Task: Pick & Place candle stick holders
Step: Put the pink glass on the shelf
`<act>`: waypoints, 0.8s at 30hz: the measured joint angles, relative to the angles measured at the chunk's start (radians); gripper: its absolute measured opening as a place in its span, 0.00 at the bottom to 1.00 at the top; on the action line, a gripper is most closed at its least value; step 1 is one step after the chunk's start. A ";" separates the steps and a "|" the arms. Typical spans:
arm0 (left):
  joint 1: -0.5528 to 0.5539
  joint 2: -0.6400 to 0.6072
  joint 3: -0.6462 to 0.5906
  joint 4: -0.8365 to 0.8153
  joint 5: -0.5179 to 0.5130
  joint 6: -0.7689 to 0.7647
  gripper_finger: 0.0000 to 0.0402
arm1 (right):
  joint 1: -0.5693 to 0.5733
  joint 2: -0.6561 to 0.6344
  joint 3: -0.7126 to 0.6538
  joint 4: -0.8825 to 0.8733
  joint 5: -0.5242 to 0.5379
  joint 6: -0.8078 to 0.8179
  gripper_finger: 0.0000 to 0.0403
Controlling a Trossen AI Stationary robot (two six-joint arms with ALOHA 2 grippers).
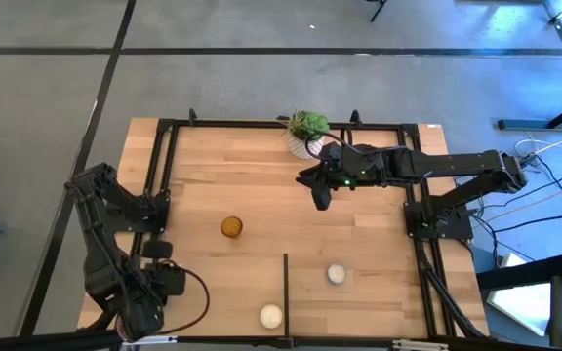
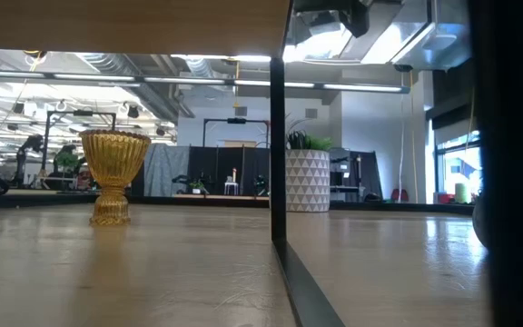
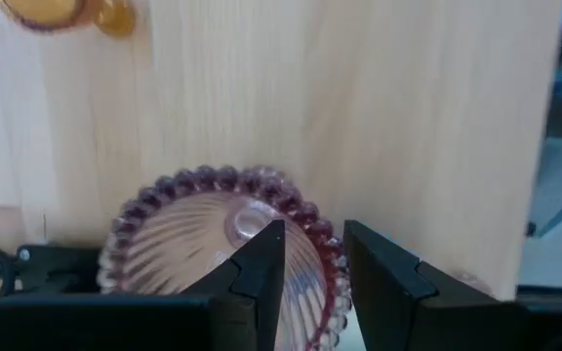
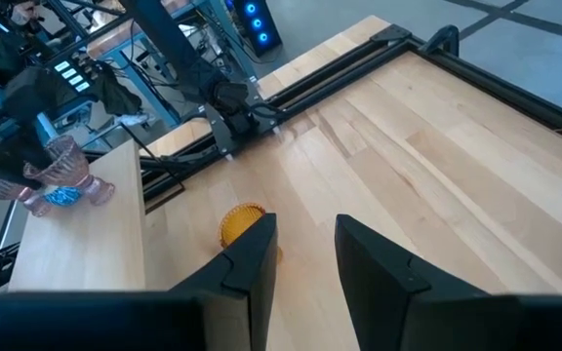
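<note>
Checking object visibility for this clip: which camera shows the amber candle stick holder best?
The low view: the amber candle stick holder stands whole, in unobstructed profile. The high view shows only its top; the right wrist view sees it partly hidden; the left wrist view catches just an edge.

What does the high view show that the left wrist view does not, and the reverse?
Only the high view: two white holders, the plant pot, and the right gripper near that pot.
Only the left wrist view: a pinkish-purple glass holder, close against the left gripper.
Both: the amber glass holder and the wooden table.
</note>
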 joint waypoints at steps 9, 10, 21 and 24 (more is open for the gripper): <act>0.007 0.034 0.060 -0.003 -0.024 -0.014 0.25 | 0.000 0.000 0.000 -0.002 0.000 0.000 0.27; 0.006 0.035 0.060 -0.003 -0.019 -0.019 0.25 | 0.000 0.000 0.000 -0.002 0.000 0.000 0.27; 0.006 0.035 0.060 -0.003 0.017 -0.045 0.25 | 0.003 0.000 0.000 -0.002 0.000 0.000 0.27; 0.006 0.035 0.060 -0.003 0.027 -0.046 0.25 | 0.003 0.000 0.000 -0.002 0.000 0.001 0.27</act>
